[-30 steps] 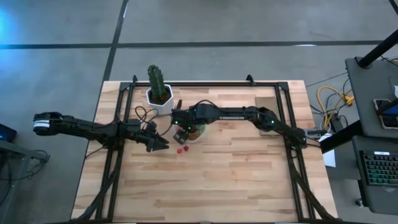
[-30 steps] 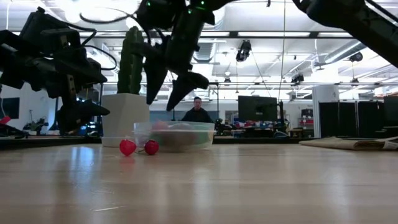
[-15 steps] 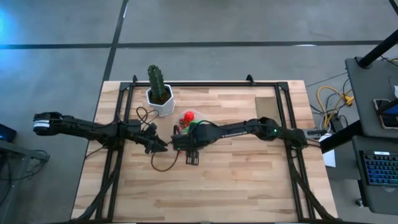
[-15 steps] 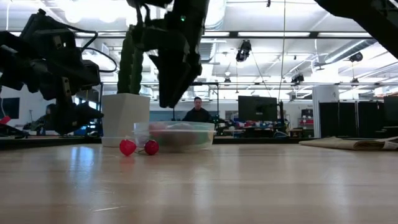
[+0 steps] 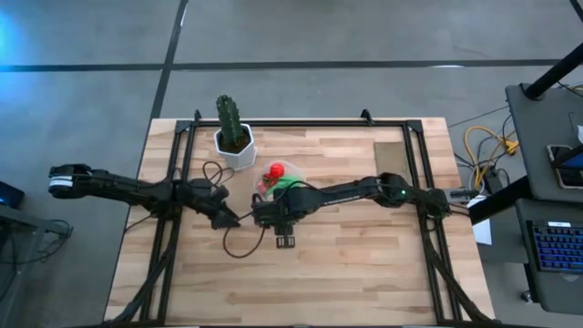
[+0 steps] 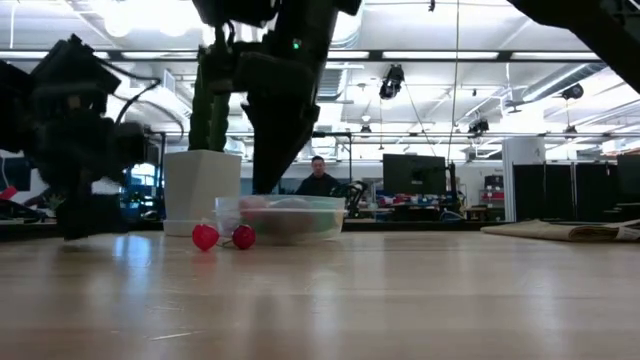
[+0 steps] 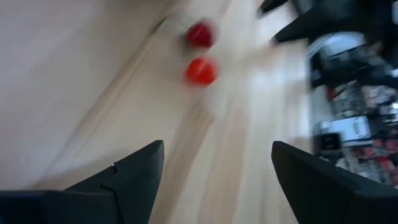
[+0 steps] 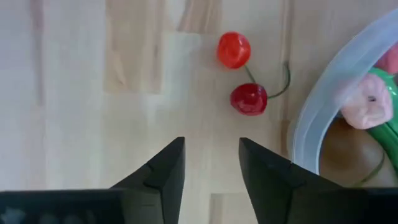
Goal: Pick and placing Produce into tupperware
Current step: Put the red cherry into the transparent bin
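Reaching for cherries (image 8: 241, 74) beside tupperware (image 8: 323, 118): right end effector (image 8: 211, 163) hovered empty, fingers narrowly apart; best centre over stems, lower straight.

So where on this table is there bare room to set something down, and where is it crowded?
Free: the bare table on the side away from the cactus pot, below both arms. Crowded: the strip holding the tupperware, the cherries, the left end effector and the right end effector.
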You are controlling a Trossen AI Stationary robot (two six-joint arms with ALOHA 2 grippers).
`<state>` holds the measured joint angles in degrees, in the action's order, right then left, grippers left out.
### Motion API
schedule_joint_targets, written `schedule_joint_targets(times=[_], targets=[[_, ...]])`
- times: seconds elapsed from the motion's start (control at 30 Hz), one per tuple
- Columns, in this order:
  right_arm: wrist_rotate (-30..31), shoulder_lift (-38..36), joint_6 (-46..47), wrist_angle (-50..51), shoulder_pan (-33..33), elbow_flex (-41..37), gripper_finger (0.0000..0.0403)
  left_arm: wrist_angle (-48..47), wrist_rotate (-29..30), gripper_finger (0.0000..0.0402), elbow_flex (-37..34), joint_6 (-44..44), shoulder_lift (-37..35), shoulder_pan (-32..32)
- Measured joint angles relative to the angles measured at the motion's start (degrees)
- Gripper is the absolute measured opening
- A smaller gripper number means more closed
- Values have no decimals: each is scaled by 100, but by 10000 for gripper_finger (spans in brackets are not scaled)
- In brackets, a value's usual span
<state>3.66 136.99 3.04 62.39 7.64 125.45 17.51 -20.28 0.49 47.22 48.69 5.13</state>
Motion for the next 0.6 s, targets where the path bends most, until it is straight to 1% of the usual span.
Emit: schedule_joint_targets(times=[0.1,0.37,0.6], targets=[[-4,0,-58,-127,-9,-135,153,-353,-22,283,-4,-2,8,0],[-131,0,-117,-658,-128,-354,184,-327,-17,283,-7,22,24,0],[-171,0,-85,-934,-252,-618,191,-310,-2,283,4,39,30,0]])
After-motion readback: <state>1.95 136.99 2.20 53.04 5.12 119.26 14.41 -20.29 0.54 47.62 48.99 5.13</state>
